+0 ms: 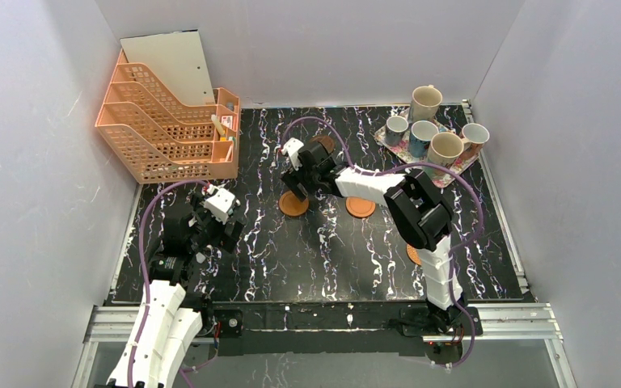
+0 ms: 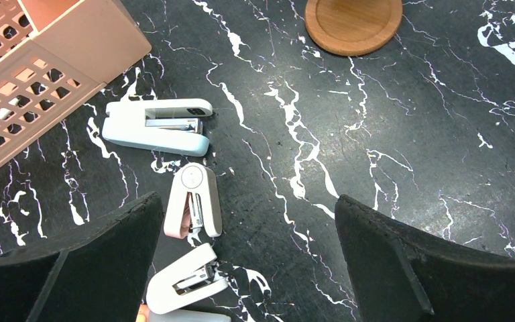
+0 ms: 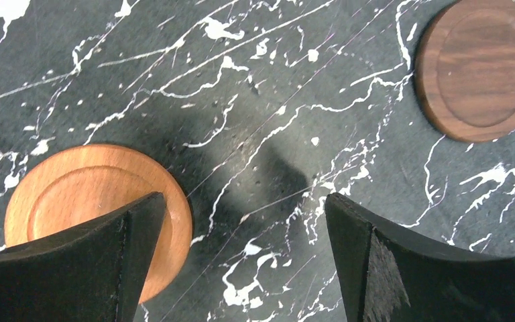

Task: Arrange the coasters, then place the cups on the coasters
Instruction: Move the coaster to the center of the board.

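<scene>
Two mid-brown coasters [image 1: 294, 204] [image 1: 361, 207] lie mid-table. A dark brown coaster [image 1: 323, 144] lies behind them, and an orange-tan one [image 1: 413, 255] peeks out beside the right arm. My right gripper [image 1: 301, 184] [image 3: 245, 198] hangs open above bare table. Its left finger overlaps the mid-brown coaster [image 3: 87, 201], and the dark coaster [image 3: 483, 67] lies up to the right. Several cups stand on the floral tray [image 1: 388, 139]: two beige [image 1: 425, 103] [image 1: 445, 149], two blue [image 1: 396, 129] [image 1: 423, 137], one brownish-orange [image 1: 475, 137]. My left gripper [image 1: 225, 222] [image 2: 247, 200] is open and empty, with a coaster [image 2: 353, 23] far ahead.
An orange mesh file organizer [image 1: 170, 121] [image 2: 40, 60] stands at the back left. Three small staplers [image 2: 157, 126] [image 2: 193, 201] [image 2: 184, 278] lie on the table by my left finger. White walls enclose the table on three sides.
</scene>
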`<action>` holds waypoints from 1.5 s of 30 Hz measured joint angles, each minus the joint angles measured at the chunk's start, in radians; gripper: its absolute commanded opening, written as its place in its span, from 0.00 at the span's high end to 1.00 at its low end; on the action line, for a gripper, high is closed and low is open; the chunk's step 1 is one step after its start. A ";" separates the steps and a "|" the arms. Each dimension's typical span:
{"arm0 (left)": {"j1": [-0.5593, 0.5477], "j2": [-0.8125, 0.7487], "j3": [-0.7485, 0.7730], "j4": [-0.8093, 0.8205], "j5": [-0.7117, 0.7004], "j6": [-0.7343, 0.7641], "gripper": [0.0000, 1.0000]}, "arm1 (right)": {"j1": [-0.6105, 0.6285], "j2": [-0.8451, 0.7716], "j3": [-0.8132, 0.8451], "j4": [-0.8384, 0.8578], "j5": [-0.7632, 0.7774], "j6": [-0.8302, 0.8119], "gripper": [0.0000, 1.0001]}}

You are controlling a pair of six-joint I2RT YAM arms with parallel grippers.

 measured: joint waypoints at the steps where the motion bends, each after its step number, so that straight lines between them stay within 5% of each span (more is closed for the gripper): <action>1: 0.000 0.000 0.000 0.000 0.000 0.000 0.02 | 0.000 0.006 0.008 0.003 0.009 -0.002 0.02; 25: 0.000 0.000 0.000 0.000 0.001 0.000 0.02 | -0.002 0.125 0.181 0.008 0.128 -0.090 0.02; 36: 0.000 -0.001 0.000 0.000 0.001 0.000 0.02 | -0.006 0.140 0.351 -0.227 0.122 -0.118 0.02; 41: 0.000 -0.001 0.000 0.000 0.001 0.000 0.02 | -0.011 -0.021 0.319 -0.309 0.078 -0.163 0.02; 45: 0.000 -0.005 0.000 0.000 0.001 0.000 0.02 | -0.021 -0.320 0.092 -0.272 0.061 -0.225 0.02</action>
